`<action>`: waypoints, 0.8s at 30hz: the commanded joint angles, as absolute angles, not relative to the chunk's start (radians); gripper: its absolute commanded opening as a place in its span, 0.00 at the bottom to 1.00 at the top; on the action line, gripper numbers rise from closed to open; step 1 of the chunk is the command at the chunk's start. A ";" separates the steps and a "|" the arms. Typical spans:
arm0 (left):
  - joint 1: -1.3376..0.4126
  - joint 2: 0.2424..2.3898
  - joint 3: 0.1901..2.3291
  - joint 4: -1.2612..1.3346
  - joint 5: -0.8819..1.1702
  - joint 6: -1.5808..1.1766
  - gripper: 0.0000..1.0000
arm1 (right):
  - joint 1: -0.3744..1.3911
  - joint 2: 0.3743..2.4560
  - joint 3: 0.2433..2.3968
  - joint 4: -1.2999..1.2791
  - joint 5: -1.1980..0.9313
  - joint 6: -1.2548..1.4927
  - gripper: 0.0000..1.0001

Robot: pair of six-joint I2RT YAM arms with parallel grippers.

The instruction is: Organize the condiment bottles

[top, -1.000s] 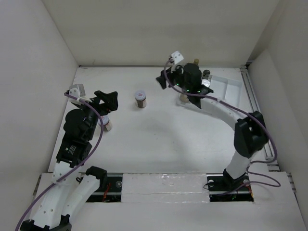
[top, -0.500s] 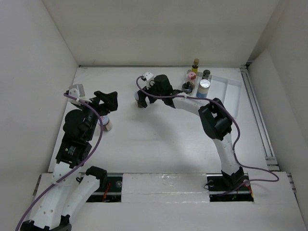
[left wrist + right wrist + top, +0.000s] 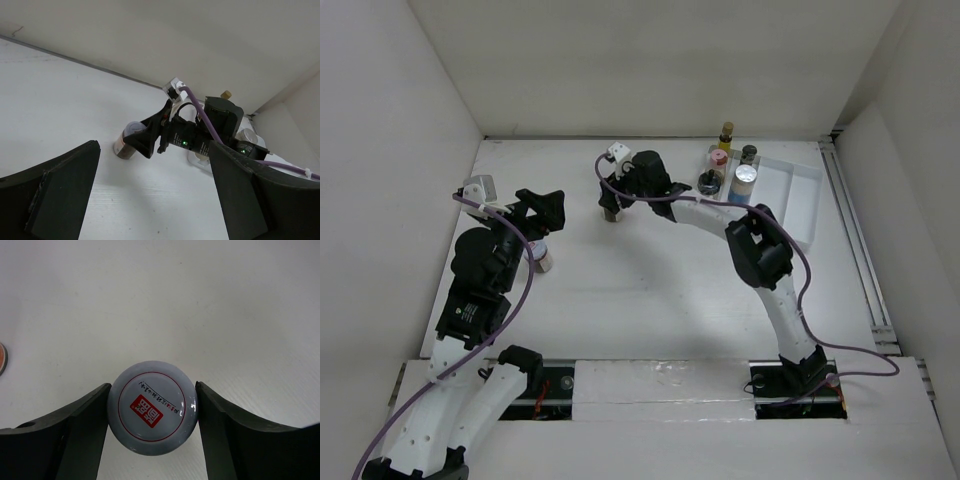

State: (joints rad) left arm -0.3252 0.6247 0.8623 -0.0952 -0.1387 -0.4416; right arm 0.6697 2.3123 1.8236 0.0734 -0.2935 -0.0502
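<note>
Both fingers of the right hand (image 3: 152,388) sit against either side of the brown white-lidded jar (image 3: 152,415), which stands upright toward the back of the bench (image 3: 650,290), well left of the white tray (image 3: 798,192), while the left hand (image 3: 154,147) hangs over the bench's left side, spread wide and holding nothing.

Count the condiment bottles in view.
7. Clustered by the tray: yellow, pink, dark, black-knobbed, white. The right gripper straddles the brown jar; a small bottle stands by the left gripper. More may be hidden.
</note>
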 commanded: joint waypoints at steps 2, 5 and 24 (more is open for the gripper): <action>-0.322 0.617 0.862 -0.058 -0.127 -0.425 0.86 | 0.681 2.240 1.780 0.116 -0.273 -0.049 0.52; -0.322 0.617 0.862 -0.058 -0.127 -0.425 0.86 | 0.681 2.136 1.743 0.147 -0.285 -0.040 0.50; -0.322 0.598 0.853 -0.058 -0.107 -0.425 0.86 | 0.140 1.431 1.393 0.239 -0.270 0.046 0.50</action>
State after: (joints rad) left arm -0.3252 0.6113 0.8600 -0.0948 -0.1242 -0.4416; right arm 0.2424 1.4624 1.4345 0.1616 -0.2970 0.0086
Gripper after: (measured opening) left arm 0.861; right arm 0.692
